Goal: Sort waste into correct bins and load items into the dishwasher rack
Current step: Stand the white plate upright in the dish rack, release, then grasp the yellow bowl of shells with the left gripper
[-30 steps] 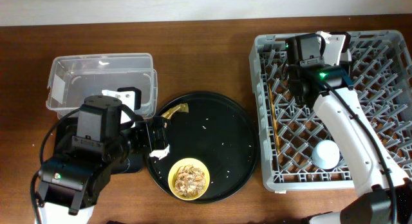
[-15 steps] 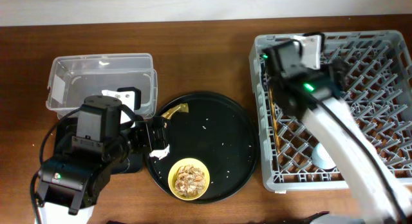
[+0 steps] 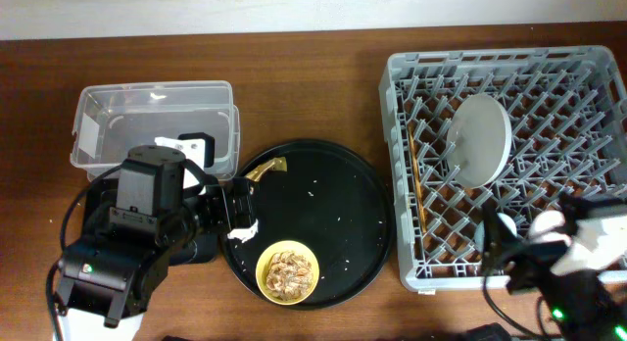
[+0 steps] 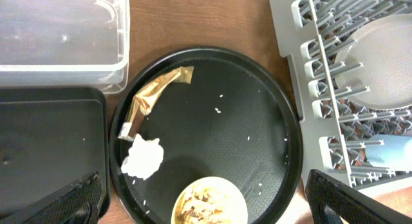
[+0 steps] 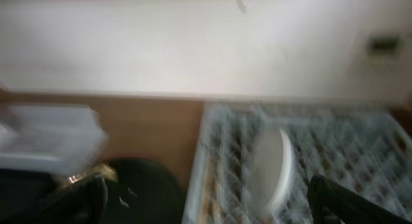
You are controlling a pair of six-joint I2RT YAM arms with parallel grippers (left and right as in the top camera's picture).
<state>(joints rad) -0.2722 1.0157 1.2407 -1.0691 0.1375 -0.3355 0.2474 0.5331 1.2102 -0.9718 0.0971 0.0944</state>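
The left gripper (image 3: 238, 208) has its fingers (image 4: 72, 199) spread wide, with nothing between them. It hangs over the left edge of the big round black tray (image 3: 333, 204). Right under it lies the crumpled white tissue (image 4: 143, 158). Just beside the tissue is the gold-brown wrapper (image 4: 153, 94). The yellow bowl (image 3: 261, 270) sits at the front of the same tray, with food scraps (image 3: 287, 274) inside. To the left is the flat black tray (image 4: 45, 140), and behind it the clear tub (image 3: 157, 116).

The right gripper (image 5: 206, 192) looks blurry, but its fingers (image 5: 341, 201) are wide apart and hold nothing. It is near the front right corner of the grey rack (image 3: 392, 116). The grey-green plate (image 3: 477, 137) stands on its edge among the pegs. The chopsticks (image 3: 418, 179) lie in the rack's left side. A pale blue cup (image 4: 389, 150) sits near the rack's front.
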